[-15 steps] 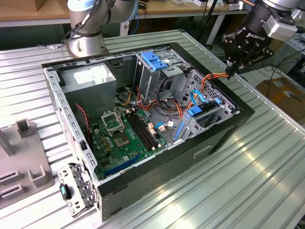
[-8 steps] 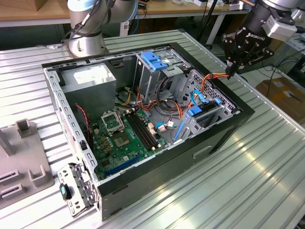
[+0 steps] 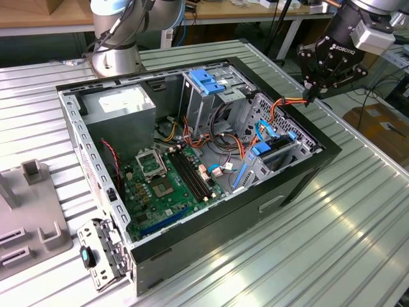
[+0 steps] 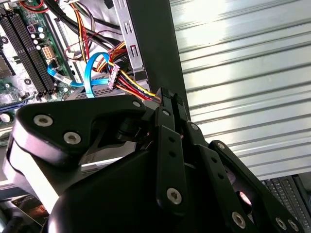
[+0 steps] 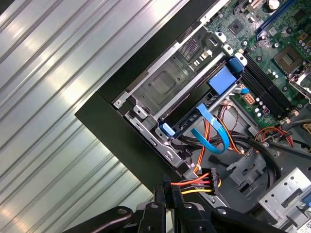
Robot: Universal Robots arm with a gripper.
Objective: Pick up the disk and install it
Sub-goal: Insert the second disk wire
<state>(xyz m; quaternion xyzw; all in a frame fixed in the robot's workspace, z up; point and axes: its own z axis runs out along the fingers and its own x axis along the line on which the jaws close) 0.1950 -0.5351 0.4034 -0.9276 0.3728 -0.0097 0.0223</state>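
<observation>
the ribbed metal table (image 3: 332,243) carries an open black computer case (image 3: 211,236) lying on its side. inside it, the green motherboard (image 3: 163,192) covers the floor toward the exterior view's left, with a grey metal box (image 3: 121,109) bearing a white label behind it and a metal drive cage (image 3: 208,96) topped by a ridged blue latch piece (image 3: 208,80) near the back wall.

the disk (image 3: 271,152), dark with blue carrier tabs, sits in the drive bay at the case's corner toward the exterior view's right, slotted into the metal frame. in the first wrist view its blue end tab (image 5: 224,79) shows beside the frame, and a light blue flat cable (image 5: 214,131) loops just next to it.

a bundle of red, orange and yellow wires (image 5: 197,184) runs along the case wall to a small plug.

the gripper (image 3: 311,96) hangs above the case's far edge on the exterior view's right, apart from the disk. its fingers (image 4: 170,104) are pressed together with the wire bundle between them, the tips just beside the case rim in both wrist views.
</observation>
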